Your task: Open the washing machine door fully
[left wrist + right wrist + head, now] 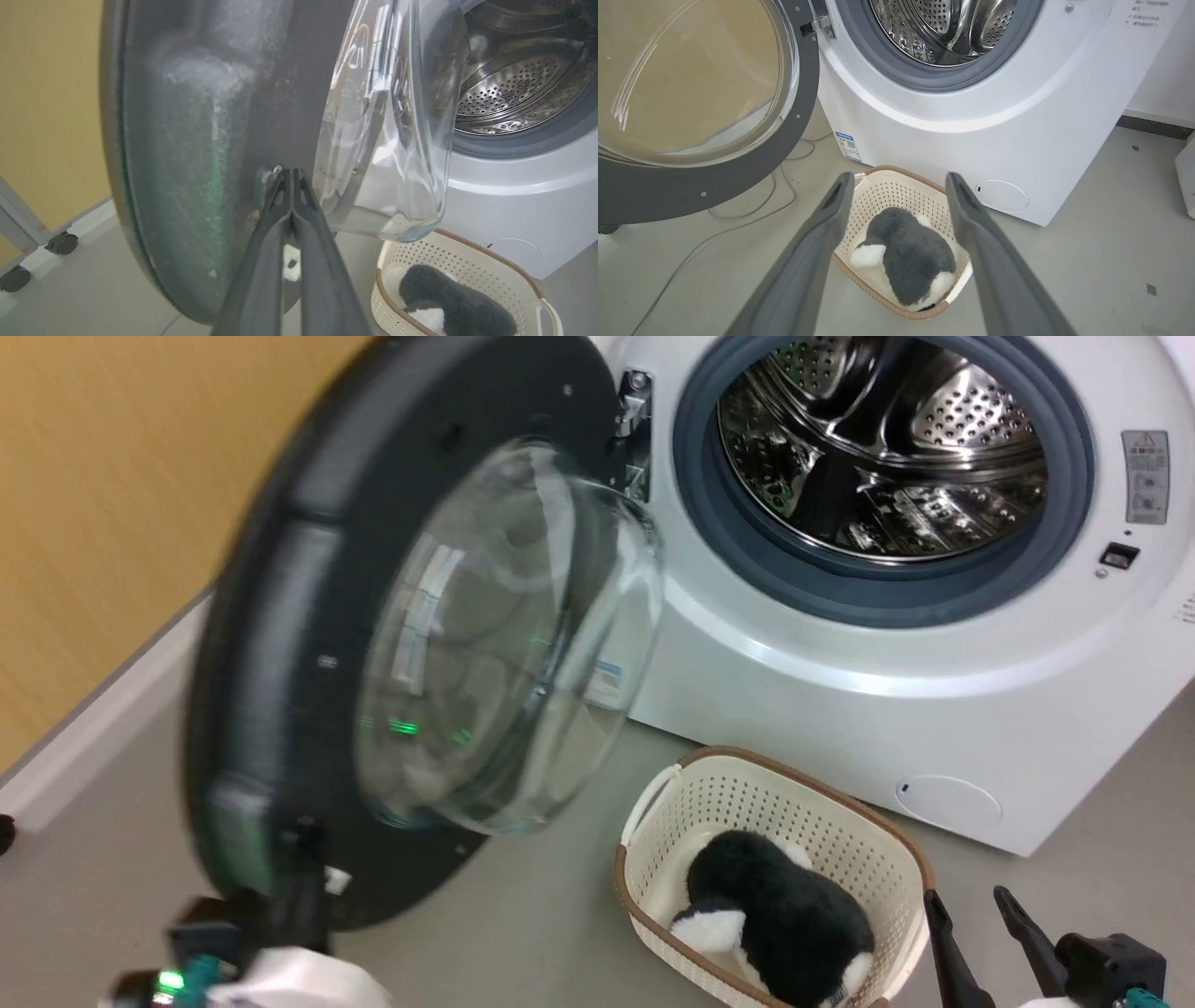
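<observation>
Door point(187, 140), rim against closed left jaws

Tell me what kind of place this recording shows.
Most likely a laundry corner, perhaps in a lab or test room: a big white front-loading washing machine with a steel drum, a cream perforated plastic basket holding a black-and-white plush toy, and loose cables on the grey floor.

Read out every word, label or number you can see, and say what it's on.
Nothing can be quoted; no text is legible.
On the washing machine, beside the drum, a grey warning label: too small to read.
Low on its front, a blue label: blurred.
Near its top corner, printed lines: too small.
</observation>
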